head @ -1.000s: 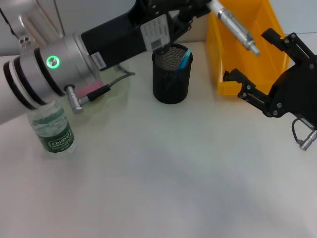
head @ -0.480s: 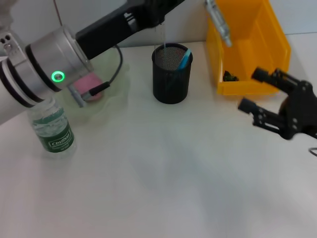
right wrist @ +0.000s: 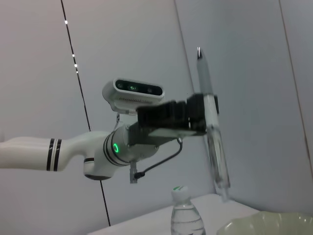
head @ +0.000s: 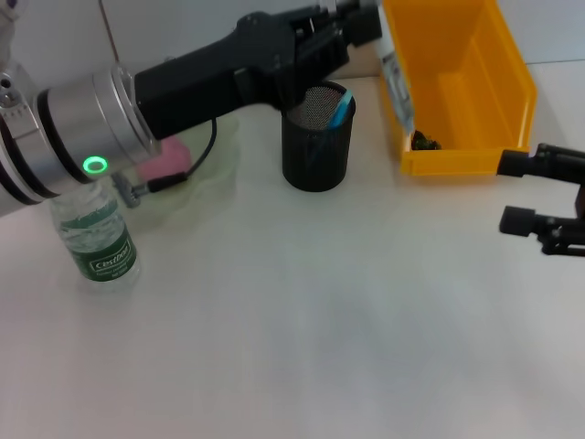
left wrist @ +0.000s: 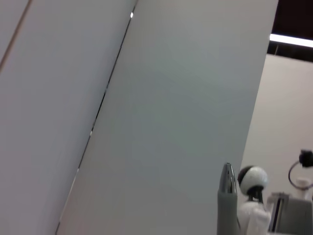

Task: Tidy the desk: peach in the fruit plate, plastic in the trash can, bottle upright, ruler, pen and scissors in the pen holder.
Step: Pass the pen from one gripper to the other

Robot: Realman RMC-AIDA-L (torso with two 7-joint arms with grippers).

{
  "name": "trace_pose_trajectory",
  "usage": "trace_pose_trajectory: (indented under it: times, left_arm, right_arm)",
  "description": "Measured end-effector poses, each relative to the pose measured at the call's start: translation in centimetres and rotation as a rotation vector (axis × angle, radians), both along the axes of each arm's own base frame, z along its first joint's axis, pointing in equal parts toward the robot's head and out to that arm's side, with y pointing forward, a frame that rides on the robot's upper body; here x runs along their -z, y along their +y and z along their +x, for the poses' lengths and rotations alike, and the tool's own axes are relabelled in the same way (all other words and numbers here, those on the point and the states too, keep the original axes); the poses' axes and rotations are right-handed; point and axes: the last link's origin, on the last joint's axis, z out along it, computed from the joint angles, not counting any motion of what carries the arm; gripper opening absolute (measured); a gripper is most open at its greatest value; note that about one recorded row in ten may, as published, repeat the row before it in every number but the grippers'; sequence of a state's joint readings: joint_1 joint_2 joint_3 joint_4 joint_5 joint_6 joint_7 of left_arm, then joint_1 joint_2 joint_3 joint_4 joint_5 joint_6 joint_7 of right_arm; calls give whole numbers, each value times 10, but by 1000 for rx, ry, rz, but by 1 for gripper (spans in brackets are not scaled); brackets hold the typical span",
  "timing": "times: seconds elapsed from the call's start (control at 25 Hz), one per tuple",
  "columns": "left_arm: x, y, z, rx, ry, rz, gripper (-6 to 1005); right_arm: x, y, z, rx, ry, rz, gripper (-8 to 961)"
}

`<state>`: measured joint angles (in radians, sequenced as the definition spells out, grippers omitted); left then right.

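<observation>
Bottle [head: 94, 240]: I see it upright, below my left arm.
Peach [head: 165, 161]: in the fruit plate [head: 212, 155].
Left gripper [head: 366, 23]: clamped on the pen [head: 396, 75], just above and right of the pen holder [head: 316, 135].
Trash can [head: 457, 82]: right of the pen.
Right gripper [head: 523, 190]: fingers apart, empty.

We see the left arm covering most of the peach [head: 164, 163] and fruit plate [head: 219, 151]. The right pincer [head: 535, 192] runs off the picture's edge. The dark scrap in the trash can [head: 422, 142] is too small to identify.
</observation>
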<state>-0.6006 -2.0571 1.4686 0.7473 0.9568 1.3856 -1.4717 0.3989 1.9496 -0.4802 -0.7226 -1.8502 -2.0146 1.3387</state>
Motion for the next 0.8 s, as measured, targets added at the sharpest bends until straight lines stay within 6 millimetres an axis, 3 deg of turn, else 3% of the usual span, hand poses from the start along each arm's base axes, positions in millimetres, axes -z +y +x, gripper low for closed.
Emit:
trace_pose_trajectory:
  times: [0.32, 0.8]
  left_arm:
    - [13, -4, 8, 85, 112, -24, 133]
    - [13, -5, 20, 128, 123, -46, 133]
  right_arm:
    - [-16, 8, -11, -19, -55, -26, 763]
    - [-22, 25, -29, -87, -86, -42, 763]
